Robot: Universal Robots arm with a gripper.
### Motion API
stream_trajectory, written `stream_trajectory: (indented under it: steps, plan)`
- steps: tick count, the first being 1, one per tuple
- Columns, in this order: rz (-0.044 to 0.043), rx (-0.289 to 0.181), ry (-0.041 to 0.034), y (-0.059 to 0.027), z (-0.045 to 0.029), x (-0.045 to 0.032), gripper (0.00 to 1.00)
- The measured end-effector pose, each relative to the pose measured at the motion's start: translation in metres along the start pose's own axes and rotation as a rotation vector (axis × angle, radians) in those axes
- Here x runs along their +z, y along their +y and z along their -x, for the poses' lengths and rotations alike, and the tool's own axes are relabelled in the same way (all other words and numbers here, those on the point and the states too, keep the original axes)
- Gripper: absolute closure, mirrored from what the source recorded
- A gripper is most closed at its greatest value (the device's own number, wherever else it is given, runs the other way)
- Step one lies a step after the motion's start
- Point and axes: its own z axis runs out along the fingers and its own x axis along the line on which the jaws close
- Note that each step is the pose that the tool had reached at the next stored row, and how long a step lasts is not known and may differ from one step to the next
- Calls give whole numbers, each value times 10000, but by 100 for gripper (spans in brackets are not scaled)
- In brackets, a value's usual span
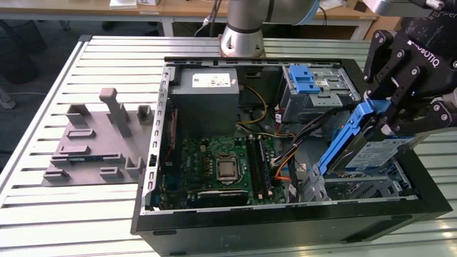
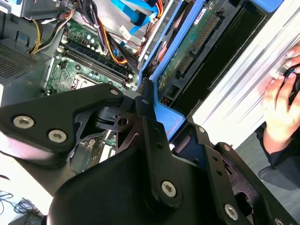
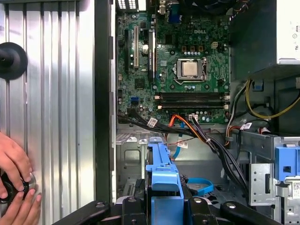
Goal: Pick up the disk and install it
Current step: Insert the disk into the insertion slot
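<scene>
Clamping the tilted disk [image 1: 373, 155], the fingers [image 1: 398, 110] hang above the case [image 1: 286, 211].

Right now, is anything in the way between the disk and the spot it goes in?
Maybe. The hand holds the disk tilted over the bay; a blue cable loop lies down there beside it, and black cables run close by.
</scene>
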Motion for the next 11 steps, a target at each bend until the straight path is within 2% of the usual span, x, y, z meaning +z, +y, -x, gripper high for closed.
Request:
stream_trajectory:
  steps: [11]
  plan:
    - [0,0,1,-3,-4,78,63]
